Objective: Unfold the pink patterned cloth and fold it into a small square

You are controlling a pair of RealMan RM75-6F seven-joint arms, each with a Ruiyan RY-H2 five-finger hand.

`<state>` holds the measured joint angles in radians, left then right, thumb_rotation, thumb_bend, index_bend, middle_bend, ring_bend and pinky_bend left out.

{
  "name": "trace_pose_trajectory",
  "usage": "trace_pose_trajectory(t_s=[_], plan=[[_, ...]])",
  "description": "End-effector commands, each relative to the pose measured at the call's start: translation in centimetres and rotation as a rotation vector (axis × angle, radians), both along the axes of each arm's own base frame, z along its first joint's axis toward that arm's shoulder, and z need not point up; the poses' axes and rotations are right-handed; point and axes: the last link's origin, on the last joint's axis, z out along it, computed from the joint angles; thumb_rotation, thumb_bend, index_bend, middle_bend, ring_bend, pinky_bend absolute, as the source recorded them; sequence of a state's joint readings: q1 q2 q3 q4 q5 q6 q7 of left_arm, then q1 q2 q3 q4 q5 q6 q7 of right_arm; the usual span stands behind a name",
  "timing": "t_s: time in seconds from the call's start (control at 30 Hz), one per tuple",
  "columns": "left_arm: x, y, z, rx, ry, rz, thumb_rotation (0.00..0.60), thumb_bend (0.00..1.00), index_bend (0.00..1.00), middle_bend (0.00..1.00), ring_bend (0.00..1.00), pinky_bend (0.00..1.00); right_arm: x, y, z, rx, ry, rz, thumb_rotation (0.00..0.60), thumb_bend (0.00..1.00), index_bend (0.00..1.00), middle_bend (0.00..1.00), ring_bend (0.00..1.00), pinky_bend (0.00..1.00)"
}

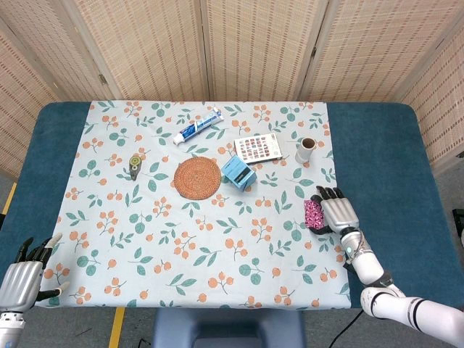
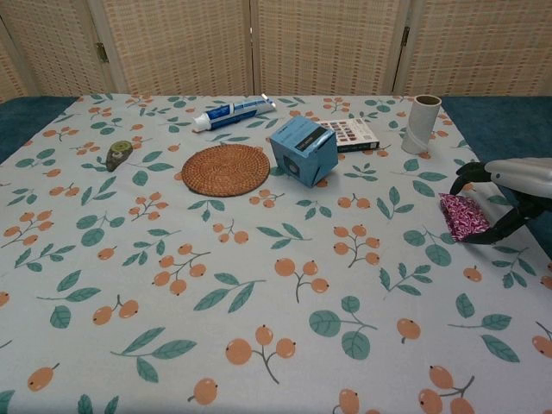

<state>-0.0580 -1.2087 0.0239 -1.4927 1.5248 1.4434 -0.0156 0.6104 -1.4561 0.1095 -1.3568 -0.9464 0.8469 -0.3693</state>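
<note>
Cloth [image 1: 313, 213] sits bunched near the right edge of the tablecloth [image 1: 217, 246], below the paper tube [image 1: 306, 150]. Your right hand [image 1: 338, 214] arches over the cloth's right side, fingers [image 2: 473, 169] curled down around it and the thumb low against it in the chest view; it grips the cloth. Your left hand [image 1: 22, 279] rests at the table's near left corner, fingers spread, holding nothing.

One cloth [image 1: 314, 214], coaster [image 1: 197, 177], toothpaste tube [image 1: 196, 127], box [image 1: 238, 172], two hands [image 1: 338, 212] [image 1: 20, 279].
</note>
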Motion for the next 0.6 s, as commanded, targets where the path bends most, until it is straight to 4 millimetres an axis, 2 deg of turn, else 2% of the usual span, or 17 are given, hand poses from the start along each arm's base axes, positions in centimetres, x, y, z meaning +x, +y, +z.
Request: trace_pose_trajectory(t_s=[0.03, 0.6], plan=[[-0.02, -0.01, -0.03, -0.001, 0.0, 0.001, 0.6, 0.19, 0.1, 0.19, 0.28, 0.0, 0.0, 0.04, 0.05, -0.001, 0.001, 0.001, 0.431, 0.26, 0.18, 0.06, 0.0, 0.0], [0.0, 0.34, -0.04, -0.003, -0.005, -0.005, 0.6, 0.19, 0.1, 0.21, 0.29, 0.0, -0.03, 0.6, 0.53, -0.016, -0.021, -0.015, 0.432, 0.26, 0.17, 0.06, 0.0, 0.0]])
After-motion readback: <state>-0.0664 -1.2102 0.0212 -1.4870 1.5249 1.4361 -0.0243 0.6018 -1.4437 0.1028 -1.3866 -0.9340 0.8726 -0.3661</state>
